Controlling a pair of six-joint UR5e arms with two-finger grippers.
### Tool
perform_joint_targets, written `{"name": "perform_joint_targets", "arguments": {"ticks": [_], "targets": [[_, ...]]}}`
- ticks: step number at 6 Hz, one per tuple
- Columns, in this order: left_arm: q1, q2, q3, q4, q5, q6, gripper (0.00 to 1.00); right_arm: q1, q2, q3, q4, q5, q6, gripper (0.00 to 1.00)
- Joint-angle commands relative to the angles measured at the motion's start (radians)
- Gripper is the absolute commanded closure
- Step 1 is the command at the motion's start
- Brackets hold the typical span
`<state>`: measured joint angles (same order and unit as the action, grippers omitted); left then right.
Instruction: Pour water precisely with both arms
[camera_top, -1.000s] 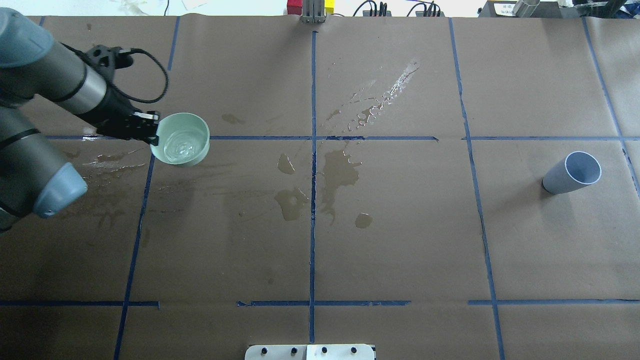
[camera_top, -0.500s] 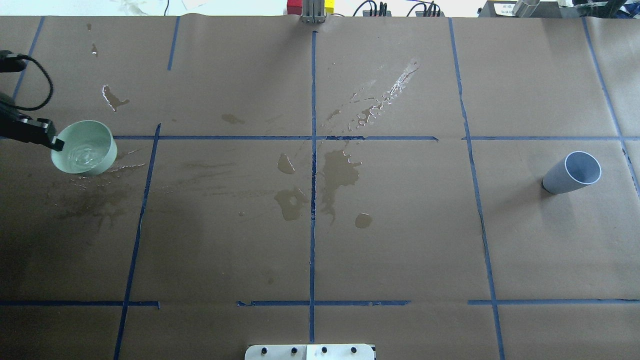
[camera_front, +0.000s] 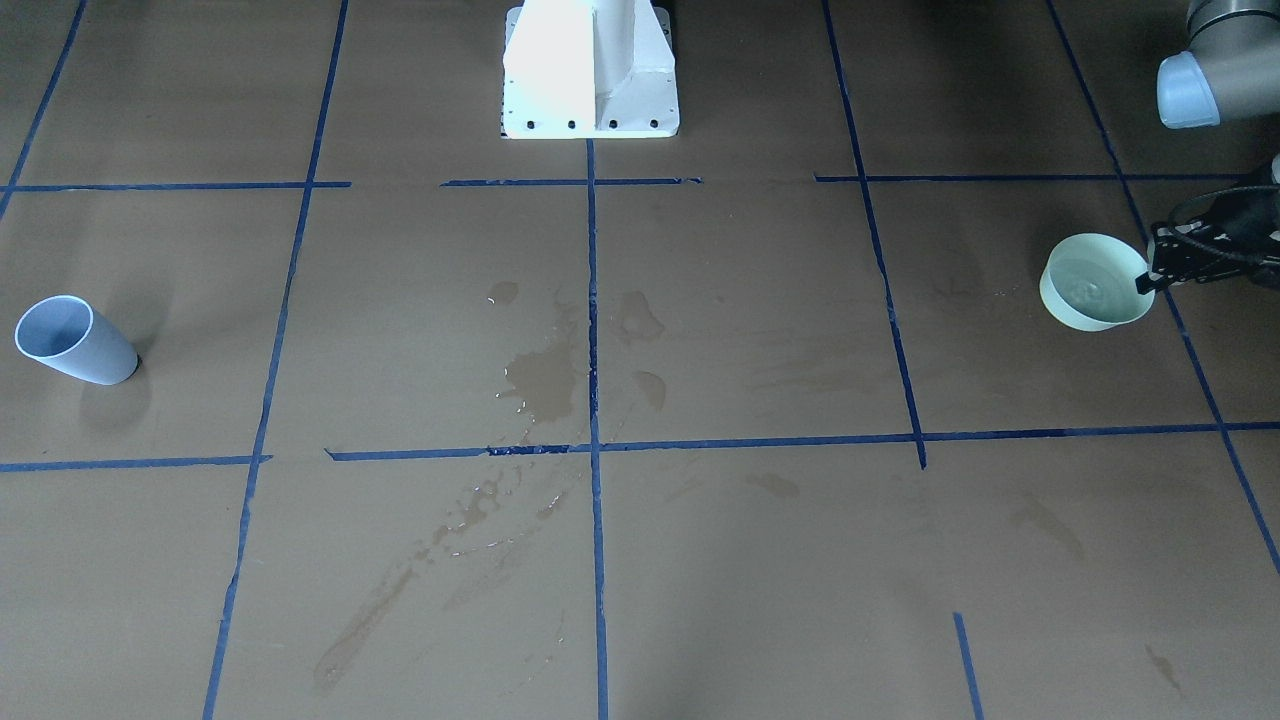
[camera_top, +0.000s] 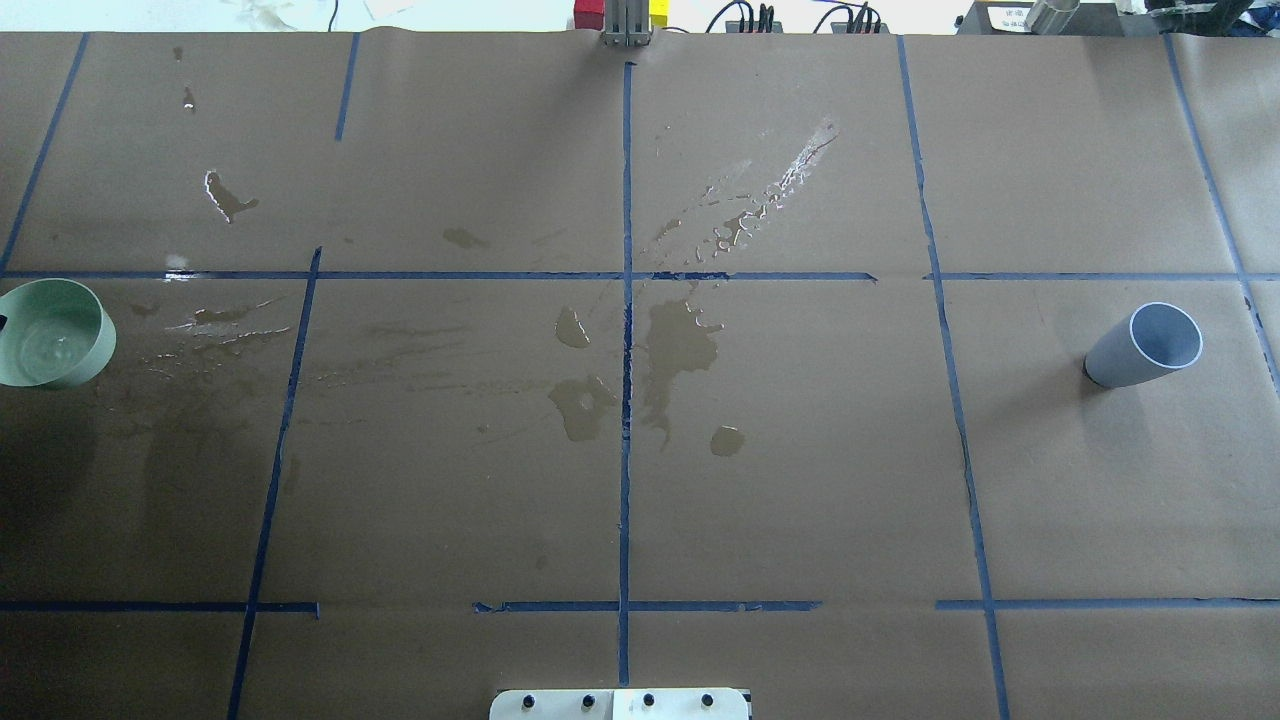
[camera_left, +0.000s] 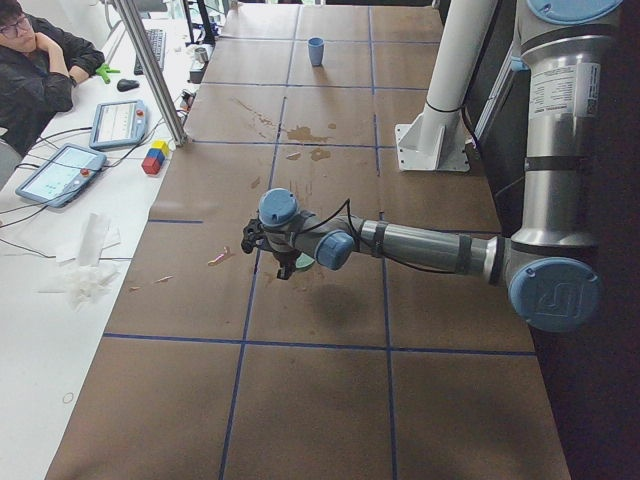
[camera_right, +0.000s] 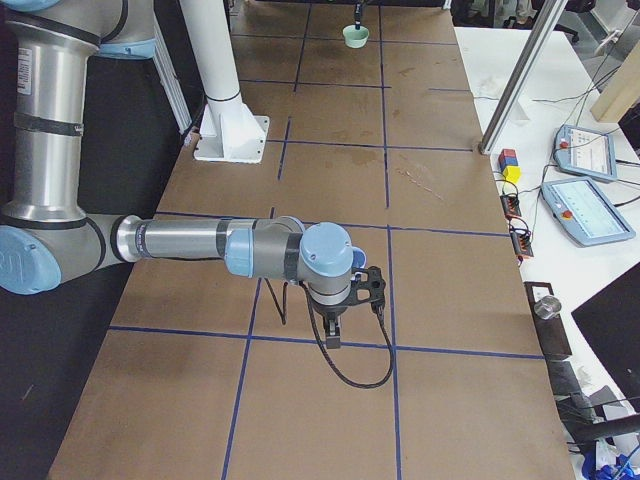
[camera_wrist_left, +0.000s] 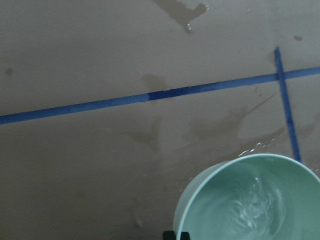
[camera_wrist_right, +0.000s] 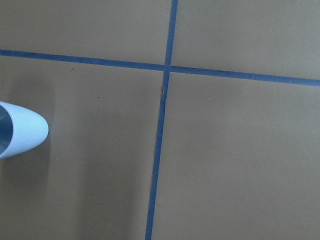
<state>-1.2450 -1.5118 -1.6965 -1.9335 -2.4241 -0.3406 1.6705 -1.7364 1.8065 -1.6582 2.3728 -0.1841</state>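
My left gripper (camera_front: 1150, 280) is shut on the rim of a pale green bowl (camera_front: 1095, 283) and holds it well above the table. The bowl sits at the left edge of the overhead view (camera_top: 50, 333). The water (camera_wrist_left: 252, 207) ripples inside the bowl (camera_wrist_left: 200, 200) in the left wrist view. A blue-grey cup (camera_top: 1145, 345) stands at the far right, and shows at the left edge of the right wrist view (camera_wrist_right: 20, 130). My right gripper (camera_right: 335, 335) hangs above the paper near the cup's end of the table. I cannot tell whether it is open or shut.
Dark wet blotches (camera_top: 670, 345) and streaks (camera_top: 770, 195) lie around the table's centre. Blue tape lines (camera_top: 626, 400) cross the brown paper. The white pedestal (camera_front: 590, 70) stands at the robot's side. An operator (camera_left: 35, 75) and tablets (camera_left: 118, 123) are beyond the far edge.
My left gripper has carried the green bowl leftward across the table to the overhead view's left edge. The arm has left that view. The cup has not moved.
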Motion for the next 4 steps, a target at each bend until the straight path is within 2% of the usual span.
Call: {"name": "perform_joint_targets", "arguments": {"ticks": [1, 2, 3, 4], "targets": [[0.001, 0.004, 0.103, -0.202, 0.005, -0.14, 1.0, 0.0, 0.0, -0.001, 0.0, 0.0, 0.0, 0.0], [0.01, -0.004, 0.174, -0.395, 0.01, -0.335, 1.0, 0.0, 0.0, -0.001, 0.0, 0.0, 0.0, 0.0], [0.074, -0.004, 0.184, -0.463, 0.016, -0.425, 1.0, 0.0, 0.0, -0.001, 0.0, 0.0, 0.0, 0.0], [0.105, -0.005, 0.184, -0.466, 0.06, -0.434, 1.0, 0.0, 0.0, -0.004, 0.0, -0.001, 0.0, 0.0]]}}
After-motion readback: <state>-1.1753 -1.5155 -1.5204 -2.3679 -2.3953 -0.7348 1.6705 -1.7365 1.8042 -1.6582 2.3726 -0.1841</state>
